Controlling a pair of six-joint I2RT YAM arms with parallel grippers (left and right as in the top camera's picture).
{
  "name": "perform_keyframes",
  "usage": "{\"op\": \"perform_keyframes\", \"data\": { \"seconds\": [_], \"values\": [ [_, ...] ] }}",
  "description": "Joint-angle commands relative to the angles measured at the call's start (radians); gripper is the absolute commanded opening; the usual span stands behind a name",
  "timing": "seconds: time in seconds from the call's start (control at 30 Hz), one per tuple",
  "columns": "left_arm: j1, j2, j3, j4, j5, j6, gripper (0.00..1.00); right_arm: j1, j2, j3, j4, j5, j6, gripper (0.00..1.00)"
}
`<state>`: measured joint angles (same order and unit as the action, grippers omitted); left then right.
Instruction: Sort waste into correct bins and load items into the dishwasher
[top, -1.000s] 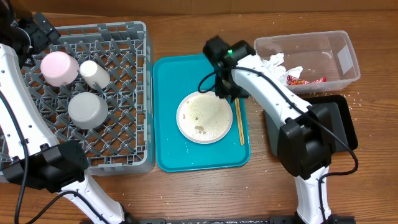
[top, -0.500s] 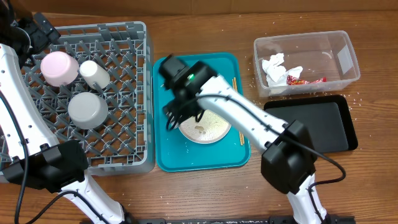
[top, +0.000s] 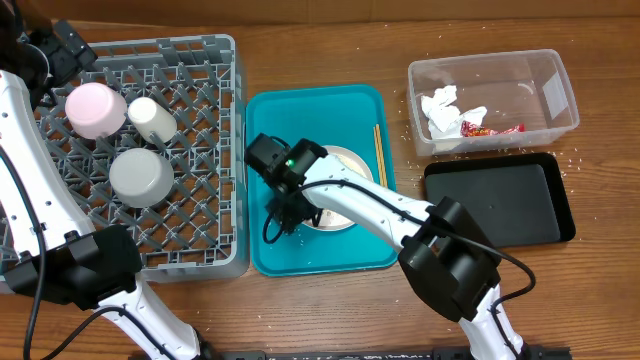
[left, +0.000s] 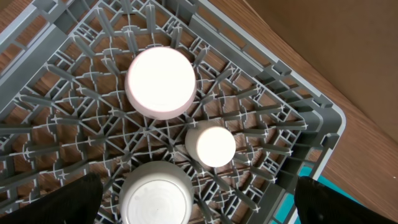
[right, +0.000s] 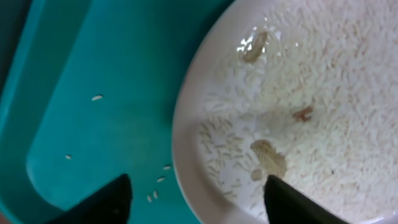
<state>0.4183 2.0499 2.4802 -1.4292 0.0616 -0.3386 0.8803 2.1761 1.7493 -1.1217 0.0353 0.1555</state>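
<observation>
The right tool (right: 196, 180) hung low over the lower left of the white plate (right: 348, 112). Its two fingers were spread apart with the plate's rim lying in the gap between them. It had hold of nothing, and whether a finger touched the rim could not be told. The plate sat in the middle of the teal tray (top: 270, 120), at the centre of the overhead view. It was covered with rice scraps (right: 298, 56) and a few brownish bits, and a few loose grains lay on the tray just beside the rim. The chopsticks (top: 380, 155) lay together on the tray at the plate's right, running up and down the frame.

The left tool (left: 198, 179) hovered above the dish rack (top: 200, 230) at the left of the frame, its fingers wide apart and empty. In the rack's upper left part stood the pink dish (top: 96, 110), with the white cup (top: 152, 118) just beside it to the right and the grey bowl (top: 140, 177) below both.

At the upper right, the clear tub (top: 520, 90) held the tissue (top: 440, 108) and the red wrapper (top: 490, 128) in its left half. The black tray (top: 498, 200) lay just below the tub. White grains were scattered on the tabletop (top: 320, 50) around the tub.
</observation>
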Motion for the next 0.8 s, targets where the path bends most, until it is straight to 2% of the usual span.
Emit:
{"op": "perform_keyframes", "data": {
  "seconds": [0.0,0.17,0.33,0.57,0.77],
  "values": [
    [-0.013,0.000,-0.002,0.000,0.010,-0.010,1.00,0.015,-0.002,-0.032,0.013,0.043,-0.007,0.62],
    [-0.013,0.000,-0.002,0.000,0.010,-0.010,1.00,0.061,-0.002,-0.039,0.015,0.043,-0.008,0.49],
    [-0.013,0.000,-0.002,0.000,0.010,-0.010,1.00,0.089,0.007,-0.066,0.045,0.108,-0.032,0.49],
    [-0.013,0.000,-0.002,0.000,0.010,-0.010,1.00,0.089,0.029,-0.074,0.047,0.114,-0.032,0.37],
    [-0.013,0.000,-0.002,0.000,0.010,-0.010,1.00,0.089,0.029,-0.074,0.061,0.114,-0.029,0.14]
  ]
}}
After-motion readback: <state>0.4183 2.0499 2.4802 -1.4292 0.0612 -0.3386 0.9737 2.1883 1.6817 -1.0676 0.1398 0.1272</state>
